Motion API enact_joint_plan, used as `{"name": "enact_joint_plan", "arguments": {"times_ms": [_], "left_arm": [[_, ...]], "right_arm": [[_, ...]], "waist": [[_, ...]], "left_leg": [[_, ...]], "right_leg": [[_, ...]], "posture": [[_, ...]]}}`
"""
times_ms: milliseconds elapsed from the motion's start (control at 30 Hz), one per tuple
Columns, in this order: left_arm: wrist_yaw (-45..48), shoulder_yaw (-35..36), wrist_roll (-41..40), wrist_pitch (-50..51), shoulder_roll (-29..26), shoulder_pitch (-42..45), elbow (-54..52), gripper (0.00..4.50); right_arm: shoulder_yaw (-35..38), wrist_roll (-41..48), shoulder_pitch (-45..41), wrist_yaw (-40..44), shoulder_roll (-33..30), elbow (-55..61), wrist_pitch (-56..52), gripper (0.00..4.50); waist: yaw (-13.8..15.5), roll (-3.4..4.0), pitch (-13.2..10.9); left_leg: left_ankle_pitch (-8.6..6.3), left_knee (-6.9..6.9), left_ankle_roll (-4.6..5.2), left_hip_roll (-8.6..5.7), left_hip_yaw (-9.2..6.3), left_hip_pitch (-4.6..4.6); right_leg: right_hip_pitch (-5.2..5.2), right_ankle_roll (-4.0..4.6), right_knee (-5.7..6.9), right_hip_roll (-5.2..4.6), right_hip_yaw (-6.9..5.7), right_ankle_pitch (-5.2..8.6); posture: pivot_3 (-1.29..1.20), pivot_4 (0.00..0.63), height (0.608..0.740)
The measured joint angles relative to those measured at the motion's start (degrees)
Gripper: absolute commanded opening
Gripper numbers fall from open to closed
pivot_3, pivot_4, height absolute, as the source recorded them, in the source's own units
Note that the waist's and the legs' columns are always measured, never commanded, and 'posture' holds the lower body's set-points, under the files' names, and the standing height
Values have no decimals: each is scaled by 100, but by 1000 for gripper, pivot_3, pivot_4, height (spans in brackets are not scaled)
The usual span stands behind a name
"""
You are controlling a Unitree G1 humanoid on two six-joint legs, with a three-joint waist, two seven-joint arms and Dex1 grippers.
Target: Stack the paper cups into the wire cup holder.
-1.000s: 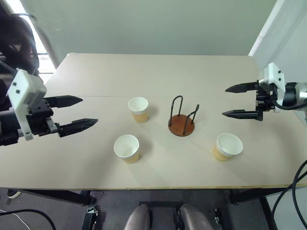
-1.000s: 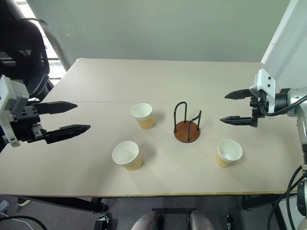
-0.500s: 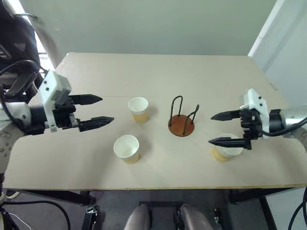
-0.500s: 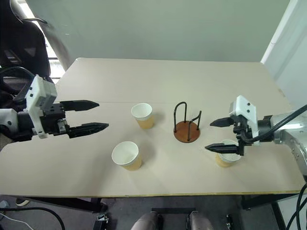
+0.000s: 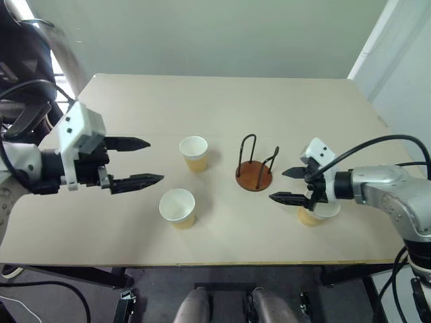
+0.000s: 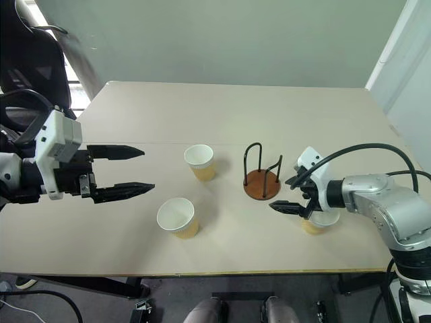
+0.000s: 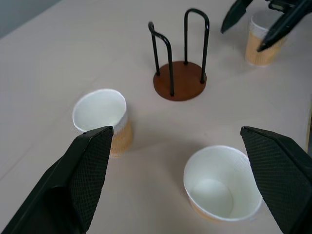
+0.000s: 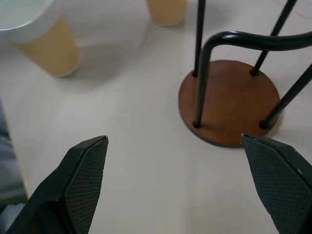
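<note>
The tabletop (image 5: 222, 101) held 3 paper cups and 1 wire cup holder (image 5: 255, 166). All 3 cups stood upright with their open mouths up, so each could be picked up and dropped into the holder. None was in the holder yet.

The holder stood near the middle of the tabletop, a bit toward the right edge. Its round brown base lay flat and its black wire loops pointed up, ready to take a cup from above. It was empty.

The far cup (image 5: 194, 153) stood left of the holder, well apart from it. The near cup (image 5: 178, 207) stood closer to the front edge, a little left of the far one. The right cup (image 5: 314, 213) stood toward the right edge, nearer the front than the holder.

The right gripper (image 5: 288, 185) hung well above the tabletop, between the holder and the right cup. Its 2 black fingers were spread wide and held nothing. They pointed to the left and a bit down, past the cup toward the holder. The cup sat just behind and under the fingers, so the arm probably had to pull back or turn to close around it.

The left gripper (image 5: 145, 162) hovered above the left part of the tabletop. Its fingers were spread wide too, and empty. They pointed to the right, toward the far cup and the near cup, well above both and touching neither.
</note>
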State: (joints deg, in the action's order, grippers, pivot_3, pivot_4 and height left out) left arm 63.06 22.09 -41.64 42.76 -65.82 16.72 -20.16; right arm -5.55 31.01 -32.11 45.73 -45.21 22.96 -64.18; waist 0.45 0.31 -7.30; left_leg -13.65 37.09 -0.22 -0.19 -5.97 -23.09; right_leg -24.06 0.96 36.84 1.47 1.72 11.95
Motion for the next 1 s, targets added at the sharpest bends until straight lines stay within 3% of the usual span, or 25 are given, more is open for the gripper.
{"name": "enact_joint_plan", "arguments": {"times_ms": [567,700,1000], "left_arm": [[-330,957,-194,457,-22,-897,-743,4472],[-343,1077,-195,497,-24,-989,-819,4500],[-353,1151,-207,520,-25,-1065,-915,4500]], "right_arm": [[-477,-562,-648,-459,1041,-911,405,4500],[-485,-630,-695,-460,1181,-963,521,3593],[-591,-776,-698,-460,1289,-992,603,254]], "waist": [[7,0,0],[10,0,0],[10,-1,0]], "left_leg": [[-6,-2,-8,5,-1,-2],[-9,-2,-13,5,-1,-3],[-15,-3,-18,6,-2,-3]], "right_leg": [[-12,22,9,3,-3,-6],[-14,26,10,4,-4,-4],[-15,27,10,3,-5,-5]], "posture": [[0,150,740],[0,150,740],[0,150,740]]}}
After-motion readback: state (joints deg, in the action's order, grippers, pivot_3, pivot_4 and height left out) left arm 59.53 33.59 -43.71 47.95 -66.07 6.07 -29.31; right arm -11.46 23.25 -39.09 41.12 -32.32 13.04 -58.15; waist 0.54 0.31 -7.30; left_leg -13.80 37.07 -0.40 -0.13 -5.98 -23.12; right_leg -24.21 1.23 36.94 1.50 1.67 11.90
